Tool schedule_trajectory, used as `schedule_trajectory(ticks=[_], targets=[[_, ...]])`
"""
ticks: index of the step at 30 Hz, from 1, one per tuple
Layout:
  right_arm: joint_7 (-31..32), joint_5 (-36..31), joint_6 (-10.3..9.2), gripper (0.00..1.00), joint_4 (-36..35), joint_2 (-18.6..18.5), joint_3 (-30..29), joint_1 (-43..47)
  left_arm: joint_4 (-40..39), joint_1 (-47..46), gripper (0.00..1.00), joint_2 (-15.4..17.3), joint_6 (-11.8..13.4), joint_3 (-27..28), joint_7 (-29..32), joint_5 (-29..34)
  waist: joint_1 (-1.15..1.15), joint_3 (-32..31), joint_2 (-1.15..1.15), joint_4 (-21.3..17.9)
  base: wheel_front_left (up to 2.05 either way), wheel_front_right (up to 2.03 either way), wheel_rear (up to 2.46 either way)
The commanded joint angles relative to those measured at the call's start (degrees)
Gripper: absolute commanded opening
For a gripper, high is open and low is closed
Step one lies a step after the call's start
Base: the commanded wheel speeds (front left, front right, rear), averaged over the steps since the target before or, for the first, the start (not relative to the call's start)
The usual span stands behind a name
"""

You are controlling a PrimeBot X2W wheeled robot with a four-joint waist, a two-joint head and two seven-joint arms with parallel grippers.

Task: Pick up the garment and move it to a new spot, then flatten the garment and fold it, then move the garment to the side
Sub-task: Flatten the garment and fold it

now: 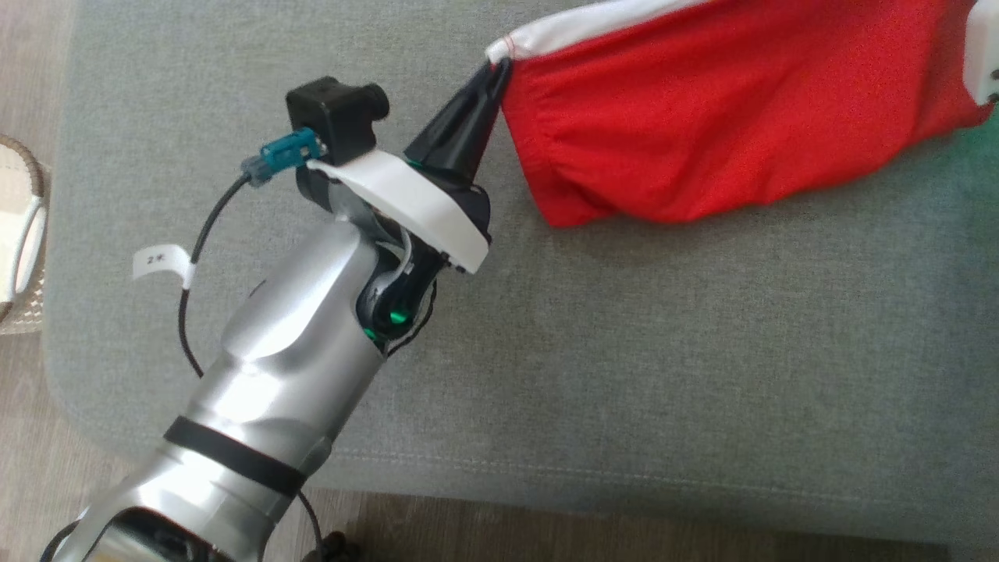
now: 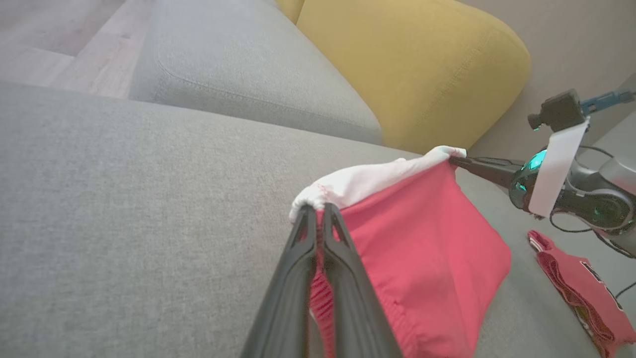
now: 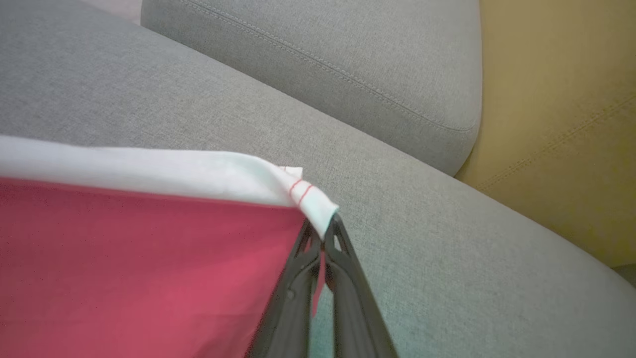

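The garment (image 1: 726,117) is red with a white band along its top edge. It hangs stretched between my two grippers over the grey sofa seat (image 1: 624,351), its lower fold sagging down to the cushion. My left gripper (image 1: 495,74) is shut on the band's left corner, and the left wrist view shows the same pinch, left gripper (image 2: 318,208) on white cloth. My right gripper (image 3: 325,229) is shut on the band's other corner, which carries red stitching. In the left wrist view the right gripper (image 2: 454,160) reaches in from the right to that corner.
A yellow cushion (image 2: 412,64) and a grey back cushion (image 2: 238,64) stand behind the seat. A second red cloth item (image 2: 581,283) lies folded on the seat under the right arm. A wicker basket (image 1: 19,234) stands on the wooden floor (image 1: 31,484) to the left.
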Motion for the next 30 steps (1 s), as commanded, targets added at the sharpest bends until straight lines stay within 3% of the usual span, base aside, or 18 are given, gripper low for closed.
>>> schedule_trajectory(ticks=[1, 8, 9, 11, 12, 13, 14, 21, 25, 30], targets=[[-0.88, 0.11, -0.02, 0.00, -0.84, -0.70, 0.41, -1.58, -1.19, -2.17, 0.00, 0.86, 0.00, 2.88, -0.69, 0.78, 0.00, 0.00, 0.00, 0.09, 0.00, 0.00, 0.00], [-5.13, -0.59, -0.02, 0.00, 4.59, 0.03, 3.61, -4.65, 0.22, -1.39, 0.00, -0.75, 0.00, 5.04, -0.70, 4.16, 0.00, 0.27, 0.00, 0.61, 0.00, 0.00, 0.00], [-5.71, -0.66, -0.02, 0.14, 5.39, 0.07, 4.02, -4.94, 0.82, -1.53, 0.00, -0.90, 0.00, 4.84, -0.70, 4.59, 0.00, 0.31, 0.00, 0.76, 0.00, 0.00, 0.00], [-6.77, -0.67, -0.02, 0.37, 6.92, 0.24, 4.86, -5.59, 2.49, -1.82, 0.22, -1.19, 0.00, 4.79, -0.70, 4.67, 0.00, 0.45, 0.00, 0.92, 0.00, 0.00, 0.00], [-7.74, -0.63, -0.02, 0.69, 7.47, 0.39, 5.12, -5.99, 3.43, -2.07, 0.47, -1.31, 0.00, 4.67, -0.70, 4.61, 0.00, 0.51, 0.00, 0.94, 0.00, 0.00, 0.00], [-8.91, -0.58, -0.02, 1.00, 7.91, 0.60, 5.41, -6.36, 4.19, -2.40, 0.80, -1.42, 0.00, 4.57, -0.70, 4.64, 0.00, 0.56, 0.00, 0.91, 0.00, 0.00, 0.00], [-9.91, -0.46, -0.02, 1.00, 8.40, 0.88, 5.81, -6.61, 4.72, -2.67, 1.00, -1.52, 0.00, 4.53, -0.70, 4.53, 0.00, 0.56, 0.00, 0.84, 0.00, 0.00, 0.00], [-16.67, 0.72, -0.02, 1.00, 10.70, 2.08, 5.75, -5.53, 4.94, -1.58, 1.00, -1.89, 0.92, 7.85, -0.71, 7.91, 0.00, -1.75, 0.00, -0.08, 0.00, 0.00, 0.00], [-17.76, 4.52, -0.02, 1.00, 11.86, 4.49, 3.38, -0.79, -2.04, 3.74, 1.00, -0.70, 7.08, 11.27, -0.71, 18.16, 0.00, -4.38, 0.00, -1.33, 0.00, 0.00, 0.00], [-19.89, 5.65, -0.02, 1.00, 12.30, 4.28, 1.17, 5.39, -12.55, 13.79, 1.00, -0.77, 13.41, 13.33, -0.71, 29.39, 0.00, -7.59, 0.00, -0.84, 0.00, 0.00, 0.00]])
